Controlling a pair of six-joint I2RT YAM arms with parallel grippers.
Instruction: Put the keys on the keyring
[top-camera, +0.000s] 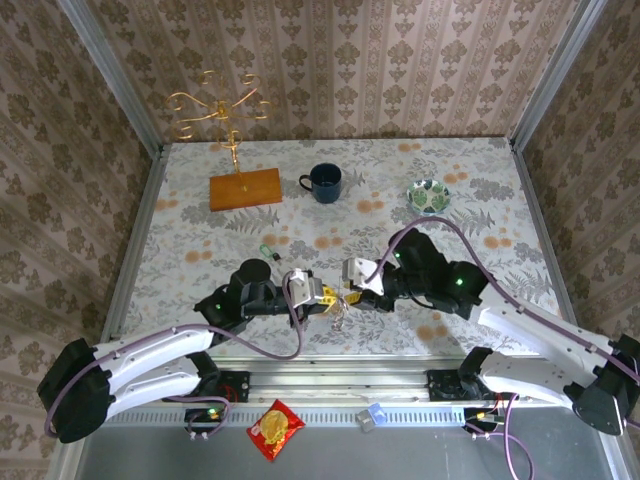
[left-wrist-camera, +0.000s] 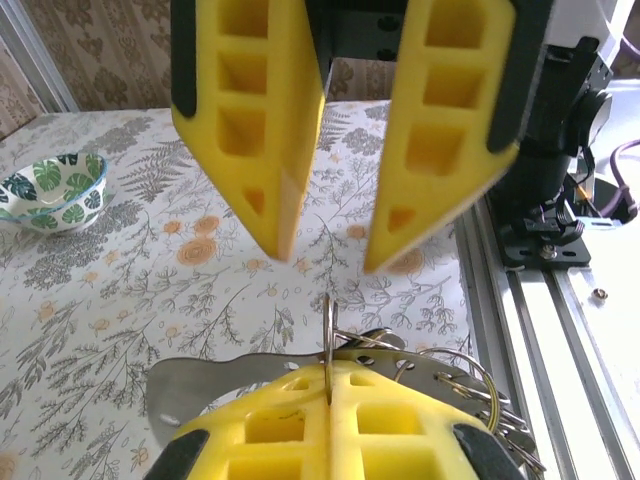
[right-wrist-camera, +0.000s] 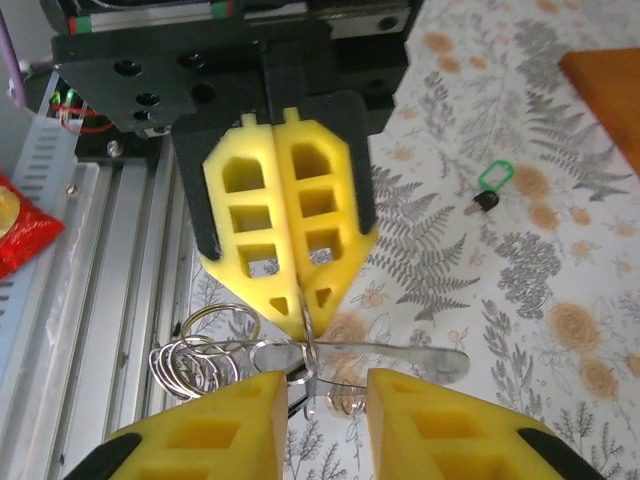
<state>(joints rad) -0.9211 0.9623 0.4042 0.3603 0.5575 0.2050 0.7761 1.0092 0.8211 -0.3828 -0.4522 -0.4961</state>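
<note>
**One key loose on the table as two grippers meet at the keyring**

One thin metal keyring (left-wrist-camera: 328, 325) stands edge-on above the near edge of the table (top-camera: 480, 170), pinched at the very tips of the left gripper (right-wrist-camera: 305, 322), whose yellow pads are pressed flat together on the wire. A tangle of further rings (right-wrist-camera: 185, 362) hangs off it toward the rail side, and a flat strip of metal (right-wrist-camera: 410, 360) juts out the other way; whether that strip is a key cannot be told. The right gripper (left-wrist-camera: 330, 255) faces the left one nose to nose with its jaws apart. The ring passes through the gap and touches neither pad, so this gripper holds nothing.

The green key (right-wrist-camera: 486, 198) lies flat on the floral tabletop, well apart from both grippers and on the far side of them, with a wooden board (right-wrist-camera: 610, 90) beyond it. It looks not yet threaded, so the main work appears to lie ahead.

The hold looks like the weak point. A wire ring gripped only at the fingertips could swivel or slip under the weight of the dangling bunch. A nudge from the open right jaws as they close could also twist it out of line. The key itself is small and lies flat, so a pickup could skid it away.
</note>
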